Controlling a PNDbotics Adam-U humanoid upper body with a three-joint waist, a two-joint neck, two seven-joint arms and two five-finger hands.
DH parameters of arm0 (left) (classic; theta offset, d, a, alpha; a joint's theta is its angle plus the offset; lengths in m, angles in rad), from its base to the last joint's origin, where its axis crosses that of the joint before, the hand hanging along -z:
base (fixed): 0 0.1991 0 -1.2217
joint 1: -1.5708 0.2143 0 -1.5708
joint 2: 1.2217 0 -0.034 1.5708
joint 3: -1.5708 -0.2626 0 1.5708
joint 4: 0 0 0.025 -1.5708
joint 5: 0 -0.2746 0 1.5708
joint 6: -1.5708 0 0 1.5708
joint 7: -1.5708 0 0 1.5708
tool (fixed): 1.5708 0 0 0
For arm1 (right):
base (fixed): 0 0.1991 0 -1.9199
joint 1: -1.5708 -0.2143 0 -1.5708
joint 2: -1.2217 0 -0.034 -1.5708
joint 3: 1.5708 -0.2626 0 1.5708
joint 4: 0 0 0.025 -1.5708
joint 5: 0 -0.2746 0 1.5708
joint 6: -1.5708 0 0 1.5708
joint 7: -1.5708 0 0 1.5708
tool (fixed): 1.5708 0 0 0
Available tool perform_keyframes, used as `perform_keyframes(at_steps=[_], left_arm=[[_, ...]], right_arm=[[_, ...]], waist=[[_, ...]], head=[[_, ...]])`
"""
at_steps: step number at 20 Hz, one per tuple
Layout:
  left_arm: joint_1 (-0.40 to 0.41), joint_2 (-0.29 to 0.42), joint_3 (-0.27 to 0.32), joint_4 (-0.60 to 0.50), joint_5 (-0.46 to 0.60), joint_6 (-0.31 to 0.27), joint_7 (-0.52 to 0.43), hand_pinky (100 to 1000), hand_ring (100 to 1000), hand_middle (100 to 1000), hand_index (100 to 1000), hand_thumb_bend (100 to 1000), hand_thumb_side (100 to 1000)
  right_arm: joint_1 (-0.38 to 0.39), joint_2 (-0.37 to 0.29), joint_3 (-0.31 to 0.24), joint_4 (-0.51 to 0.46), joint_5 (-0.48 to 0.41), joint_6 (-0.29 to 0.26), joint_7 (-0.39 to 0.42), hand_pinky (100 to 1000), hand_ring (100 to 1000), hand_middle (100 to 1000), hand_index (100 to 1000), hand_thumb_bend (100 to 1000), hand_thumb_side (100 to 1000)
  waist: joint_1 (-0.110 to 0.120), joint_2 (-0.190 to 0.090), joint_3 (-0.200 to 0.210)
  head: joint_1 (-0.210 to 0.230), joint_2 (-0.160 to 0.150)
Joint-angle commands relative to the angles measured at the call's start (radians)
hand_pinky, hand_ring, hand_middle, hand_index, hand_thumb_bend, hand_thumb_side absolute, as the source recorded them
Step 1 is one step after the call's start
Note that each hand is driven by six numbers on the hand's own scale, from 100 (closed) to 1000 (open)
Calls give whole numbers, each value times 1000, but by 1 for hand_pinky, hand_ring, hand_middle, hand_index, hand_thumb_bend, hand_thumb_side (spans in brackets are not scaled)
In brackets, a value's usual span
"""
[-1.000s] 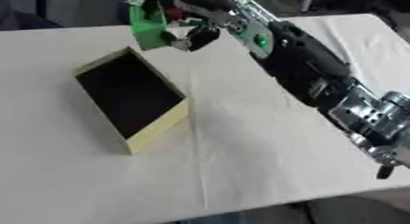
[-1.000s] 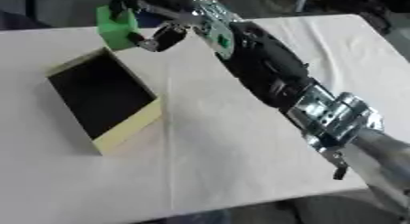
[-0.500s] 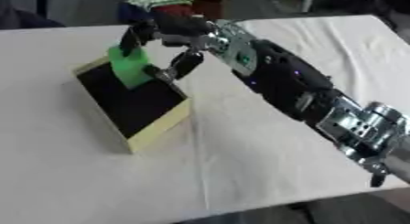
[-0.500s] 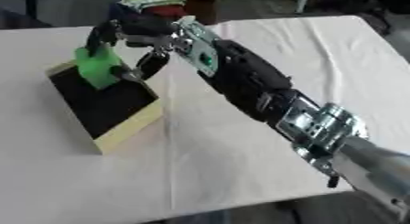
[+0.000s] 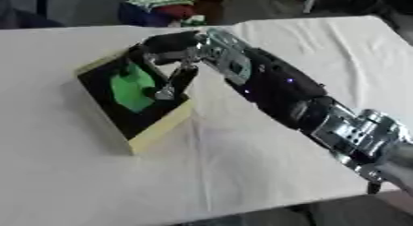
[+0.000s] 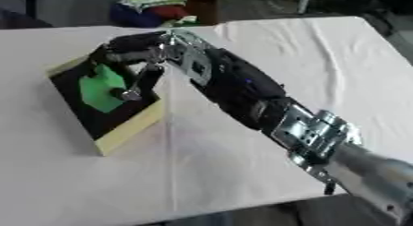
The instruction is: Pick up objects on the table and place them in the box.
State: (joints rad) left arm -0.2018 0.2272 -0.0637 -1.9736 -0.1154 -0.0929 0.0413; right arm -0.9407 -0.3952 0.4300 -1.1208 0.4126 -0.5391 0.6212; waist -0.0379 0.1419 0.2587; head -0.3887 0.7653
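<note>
On the white cloth-covered table (image 5: pixel 266 174), the right hand (image 5: pixel 171 52) reaches into the yellow-walled, black-lined box (image 5: pixel 161 128), fingers open around a green object (image 5: pixel 131 88).

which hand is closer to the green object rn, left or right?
Right. The right hand is over the box, its fingers at the green object lying inside. The left hand shows in neither view.
</note>
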Motion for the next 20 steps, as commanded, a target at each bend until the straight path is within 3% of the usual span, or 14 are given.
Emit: perform_keyframes(at_steps=[1, 4, 5, 6, 7, 8, 11, 16, 20], left_arm=[[-11, 8, 1, -15, -2, -4, 2, 655, 704, 742, 821, 225, 591], [-12, 8, 1, -16, -4, -4, 3, 657, 706, 742, 821, 225, 591], [-12, 8, 1, -16, -4, -4, 4, 658, 706, 742, 821, 225, 592], [-12, 8, 2, -16, -5, -4, 5, 659, 706, 742, 821, 225, 592], [-12, 9, 3, -17, -6, -4, 7, 659, 707, 742, 821, 226, 591], [-12, 9, 4, -17, -6, -4, 8, 659, 707, 741, 821, 226, 590], [-12, 9, 6, -18, -6, -5, 20, 657, 705, 735, 818, 226, 586], [-11, 11, 7, -18, -3, -7, 36, 653, 700, 732, 816, 222, 582], [-10, 12, 5, -17, -1, -6, 35, 653, 699, 732, 816, 218, 582]], right_arm=[[-17, -27, -32, -42, -9, -164, 215, 856, 1000, 960, 1000, 265, 351], [-15, -34, -42, -52, 16, -168, 192, 863, 1000, 972, 1000, 298, 376], [-13, -37, -46, -53, 22, -168, 178, 860, 1000, 961, 1000, 247, 368], [-12, -42, -53, -54, 26, -166, 160, 859, 1000, 957, 1000, 269, 364], [-11, -46, -60, -54, 28, -164, 140, 847, 993, 928, 997, 181, 362], [-10, -53, -72, -57, 26, -158, 111, 837, 981, 903, 991, 189, 315], [-2, -80, -115, -85, 28, -135, 2, 807, 945, 859, 969, 100, 204], [38, -122, -206, -142, 50, -72, -197, 772, 919, 813, 945, 100, 148], [74, -137, -268, -180, 35, -10, -309, 743, 901, 780, 921, 100, 158]], waist=[[4, -15, -1], [4, -14, -2], [4, -15, -2], [4, -15, -2], [5, -15, -3], [5, -16, -4], [8, -20, -11], [19, -30, -25], [36, -39, -40]], head=[[3, 5], [5, 5], [6, 5], [6, 5], [7, 5], [8, 5], [13, 5], [31, 5], [56, -5]])
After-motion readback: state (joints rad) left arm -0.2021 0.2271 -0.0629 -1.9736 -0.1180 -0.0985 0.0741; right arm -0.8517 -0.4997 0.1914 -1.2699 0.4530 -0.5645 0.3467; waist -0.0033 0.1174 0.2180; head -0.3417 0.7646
